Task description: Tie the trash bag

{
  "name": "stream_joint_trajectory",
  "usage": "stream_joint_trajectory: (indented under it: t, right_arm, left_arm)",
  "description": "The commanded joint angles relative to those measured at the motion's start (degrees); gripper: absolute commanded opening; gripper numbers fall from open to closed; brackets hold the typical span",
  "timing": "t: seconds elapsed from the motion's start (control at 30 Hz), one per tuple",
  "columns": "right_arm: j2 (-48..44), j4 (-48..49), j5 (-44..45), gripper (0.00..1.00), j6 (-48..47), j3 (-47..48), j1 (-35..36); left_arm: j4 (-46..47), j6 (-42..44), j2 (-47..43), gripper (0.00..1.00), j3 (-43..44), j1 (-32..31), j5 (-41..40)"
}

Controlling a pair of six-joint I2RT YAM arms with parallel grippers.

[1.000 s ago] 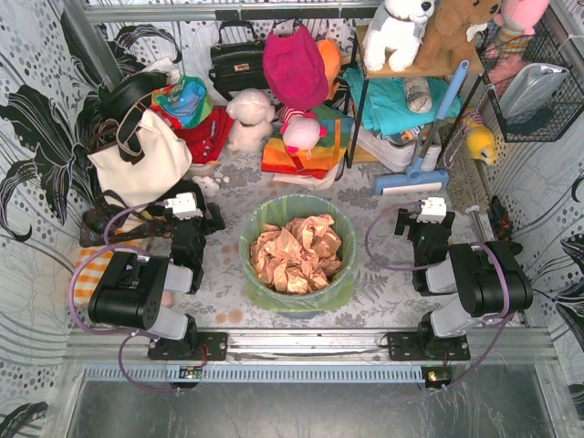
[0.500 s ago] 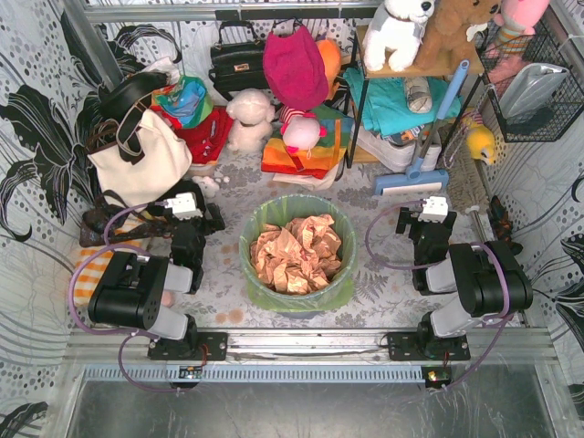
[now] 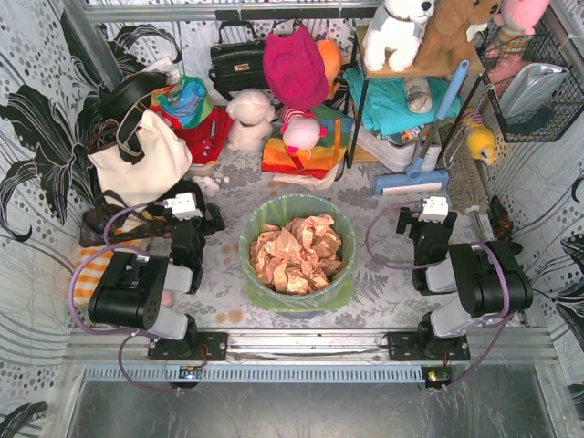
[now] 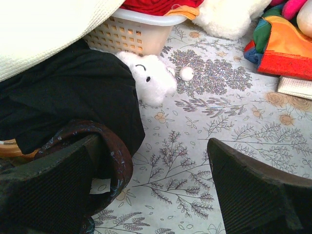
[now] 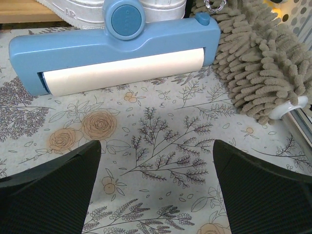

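Observation:
The trash bag (image 3: 301, 203), thin light-green plastic, lines a round bin in the middle of the floral table, its mouth wide and crumpled tan paper (image 3: 297, 254) filling it. My left gripper (image 3: 190, 215) rests to the bag's left, pointing toward the back. In the left wrist view the left gripper (image 4: 156, 195) is open over bare tablecloth, beside a dark patterned strap (image 4: 114, 151). My right gripper (image 3: 431, 219) sits to the bag's right. In the right wrist view the right gripper (image 5: 156, 190) is open with nothing between its fingers. Neither wrist view shows the bag.
A small white plush (image 4: 148, 78), black cloth (image 4: 73, 97) and a cream basket (image 4: 131, 34) lie ahead of the left gripper. A blue lint roller (image 5: 112, 53) and a tan mop head (image 5: 258, 63) lie ahead of the right. Bags, toys and a shelf (image 3: 401, 91) crowd the back.

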Motion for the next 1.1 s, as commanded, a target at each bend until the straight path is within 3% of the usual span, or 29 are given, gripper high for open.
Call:
stream_joint_trajectory:
  t: [0.0, 0.33, 0.47, 0.6, 0.73, 0.87, 1.07]
  right_arm:
    - [-0.6, 1.1, 1.5, 0.97, 0.8, 0.8, -0.5]
    - [-2.3, 0.6, -1.2, 0.97, 0.3, 0.0, -0.5]
    - [-3.6, -1.5, -2.7, 0.97, -0.8, 0.8, -0.5]
    - [-12.0, -19.8, -4.2, 0.97, -0.8, 6.7, -0.5]
    - [-18.8, -31.5, -5.8, 0.97, -0.4, 11.4, -0.5]
    - [-25.2, -46.9, -8.1, 0.97, 5.8, 16.6, -0.5]
    - [-30.8, -68.6, -15.8, 0.97, 15.9, 24.9, -0.5]
  left_arm:
    - [1.1, 1.2, -1.4, 0.98, 1.3, 0.1, 1.1]
    - [-13.3, 4.8, -10.0, 0.98, 6.0, -6.1, -7.0]
    - [-22.3, 2.4, -15.2, 0.98, 8.6, -8.1, -8.8]
    - [-31.6, -3.8, -20.3, 0.98, 11.3, -8.3, -9.2]
    - [-45.5, -9.6, -23.2, 0.98, 16.8, -8.3, -10.9]
    - [-58.4, -17.5, -24.9, 0.98, 21.6, -8.3, -12.8]
    - [-73.5, -24.6, -26.1, 0.98, 27.2, -8.3, -7.1]
